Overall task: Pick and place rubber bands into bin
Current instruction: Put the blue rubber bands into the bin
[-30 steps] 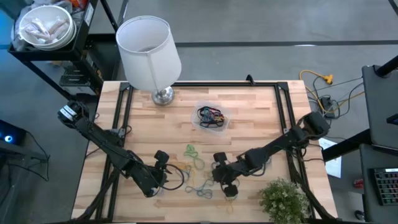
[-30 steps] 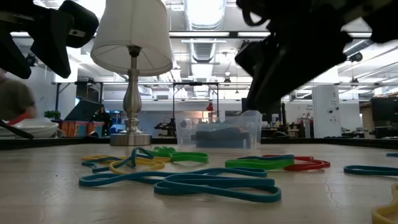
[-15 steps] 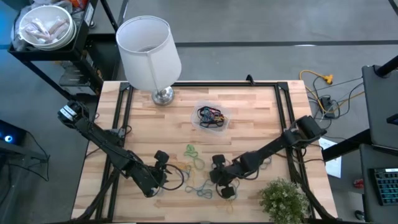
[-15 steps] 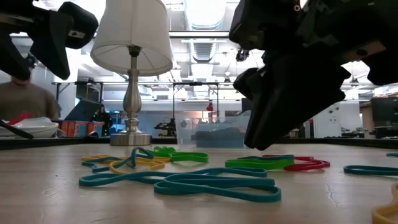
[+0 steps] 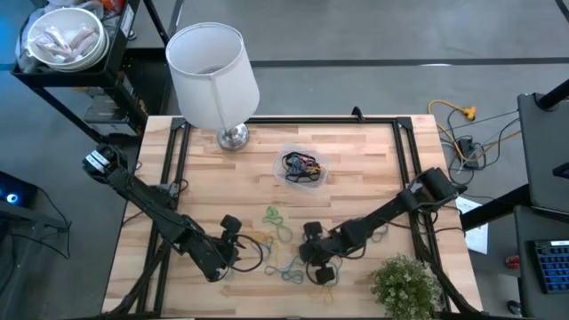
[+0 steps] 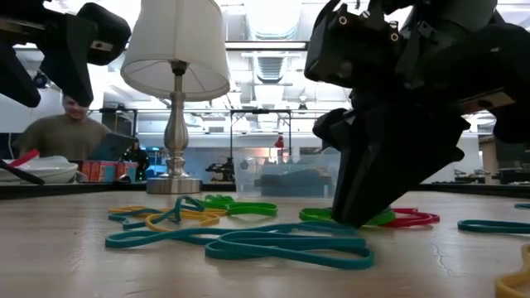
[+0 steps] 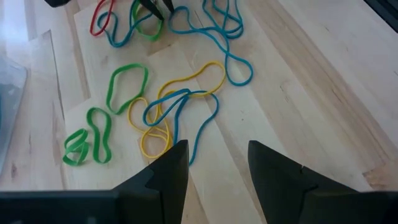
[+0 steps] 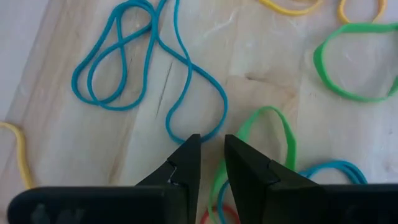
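Left side first: the left pincer (image 5: 233, 238) hangs over the near-left part of the wooden surface (image 5: 356, 169), fingers spread apart and gripping nothing. Just ahead of it in its wrist view sits a knot of rubber bands (image 7: 168, 118), a couple of yellow loops tangled with a blue one, plus three green loops off to one side.

Behind that, at the far-left edge of the surface, stands a lamp (image 5: 213, 76) with a big white shade and a shiny metal base. It's well apart from the action, so it isn't blocking anything. Off the surface to the far left there's a dark shelf holding a white bowl (image 5: 64, 37).

Middle of the surface: the bin (image 5: 303, 167), clear plastic, already has a dark clump of bands in it. I count one bin, sitting well apart from the loose bands nearer the front edge.

Then the right pincer (image 5: 318, 263), down low on the loose pile. Its fingers (image 8: 186, 165) are nearly together with only a narrow gap, tips right at a blue loop (image 8: 155, 74) and a green loop (image 8: 261, 134). I can't tell whether anything is actually pinched between them.

Near-right corner has a small green plant (image 5: 404, 284), just beside the right arm. In the low view a person (image 6: 70, 132) is in the room behind the surface.
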